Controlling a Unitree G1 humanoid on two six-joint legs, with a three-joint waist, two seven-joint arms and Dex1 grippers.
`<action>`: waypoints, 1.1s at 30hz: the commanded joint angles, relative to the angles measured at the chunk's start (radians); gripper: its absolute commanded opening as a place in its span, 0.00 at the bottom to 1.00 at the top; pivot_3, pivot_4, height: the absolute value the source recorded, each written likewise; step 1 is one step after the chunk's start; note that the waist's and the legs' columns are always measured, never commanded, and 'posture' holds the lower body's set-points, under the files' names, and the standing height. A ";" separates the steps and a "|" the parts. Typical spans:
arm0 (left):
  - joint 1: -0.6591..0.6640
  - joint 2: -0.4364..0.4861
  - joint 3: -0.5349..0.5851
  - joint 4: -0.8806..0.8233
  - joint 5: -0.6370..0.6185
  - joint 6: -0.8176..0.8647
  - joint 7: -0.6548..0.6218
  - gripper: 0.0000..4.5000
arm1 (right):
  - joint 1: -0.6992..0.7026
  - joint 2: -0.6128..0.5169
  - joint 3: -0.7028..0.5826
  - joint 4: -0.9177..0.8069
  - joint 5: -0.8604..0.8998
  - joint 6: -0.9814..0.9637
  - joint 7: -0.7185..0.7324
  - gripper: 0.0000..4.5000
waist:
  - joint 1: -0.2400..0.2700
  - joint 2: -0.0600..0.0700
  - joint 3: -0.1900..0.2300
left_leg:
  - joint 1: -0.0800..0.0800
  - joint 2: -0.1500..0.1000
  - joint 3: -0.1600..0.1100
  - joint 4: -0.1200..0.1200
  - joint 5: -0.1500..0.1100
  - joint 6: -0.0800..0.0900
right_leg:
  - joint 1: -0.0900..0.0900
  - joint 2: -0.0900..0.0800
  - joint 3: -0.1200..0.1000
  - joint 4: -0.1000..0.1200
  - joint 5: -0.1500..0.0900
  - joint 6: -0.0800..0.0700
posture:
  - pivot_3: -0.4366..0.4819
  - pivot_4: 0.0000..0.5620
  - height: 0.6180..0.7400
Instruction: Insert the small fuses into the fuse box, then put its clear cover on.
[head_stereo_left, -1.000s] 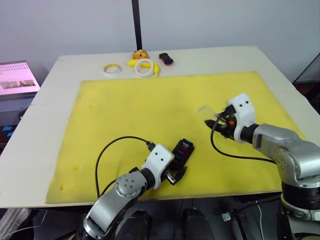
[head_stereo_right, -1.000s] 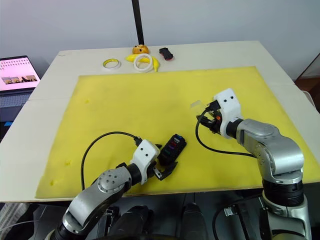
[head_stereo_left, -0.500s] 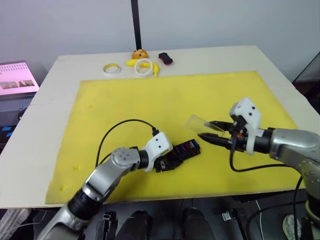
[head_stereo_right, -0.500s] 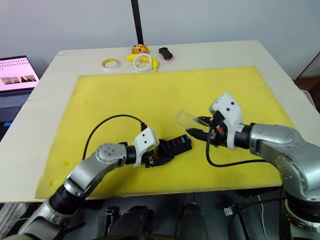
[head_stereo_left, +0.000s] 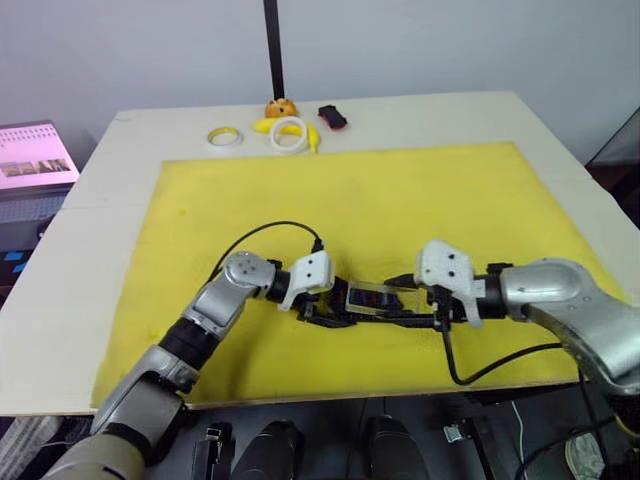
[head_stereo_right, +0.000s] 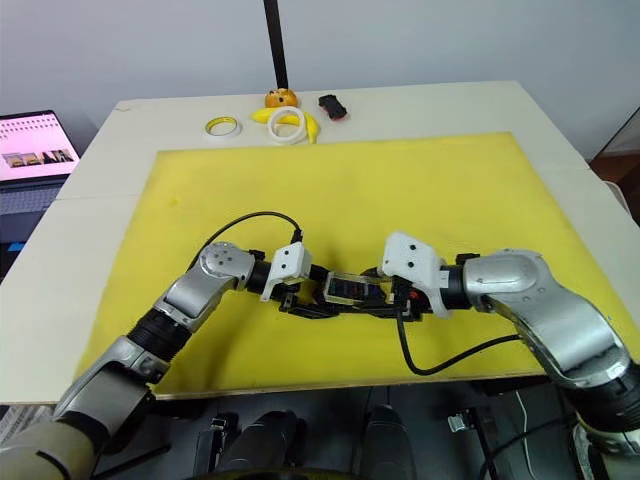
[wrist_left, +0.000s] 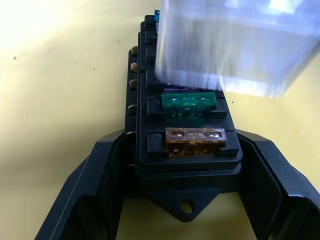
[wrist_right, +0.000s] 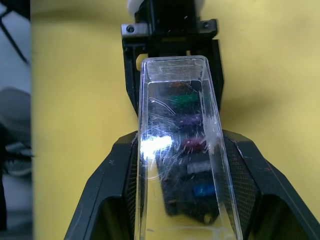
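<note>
On the yellow mat, the left claw is clamped on the fuse box, its fuses seated (orange, green, purple visible). The right claw grips the clear cover, held tilted over the box.

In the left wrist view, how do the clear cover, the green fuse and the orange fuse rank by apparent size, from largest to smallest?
1. The clear cover, clearly the largest.
2. The orange fuse, which is nearer the camera and looks somewhat larger than the green one.
3. The green fuse.
</note>
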 joint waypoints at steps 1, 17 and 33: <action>-0.019 -0.015 0.012 0.029 0.026 -0.032 -0.010 0.57 | -0.048 0.031 0.027 0.020 -0.030 -0.030 0.005 0.38 | 0.001 0.000 0.000 | 0.000 0.000 0.000 0.000 0.000 0.000 | 0.000 0.000 0.000 0.000 0.000 0.000 | 0.48 0.27 1.00; -0.032 -0.024 0.043 0.053 0.048 -0.051 -0.024 0.57 | -0.105 0.069 0.093 0.124 -0.115 -0.100 0.079 0.38 | 0.000 0.000 0.000 | 0.000 0.000 -0.001 0.001 0.000 0.000 | 0.000 0.000 0.000 0.001 0.000 0.000 | 0.48 0.27 1.00; -0.034 -0.010 0.054 0.056 0.054 -0.053 -0.047 0.57 | -0.041 0.103 0.082 0.097 -0.117 -0.077 0.048 0.38 | -0.002 0.000 0.000 | 0.000 0.000 -0.001 0.001 0.000 0.000 | 0.000 0.000 0.000 0.001 0.000 0.000 | 0.48 0.27 1.00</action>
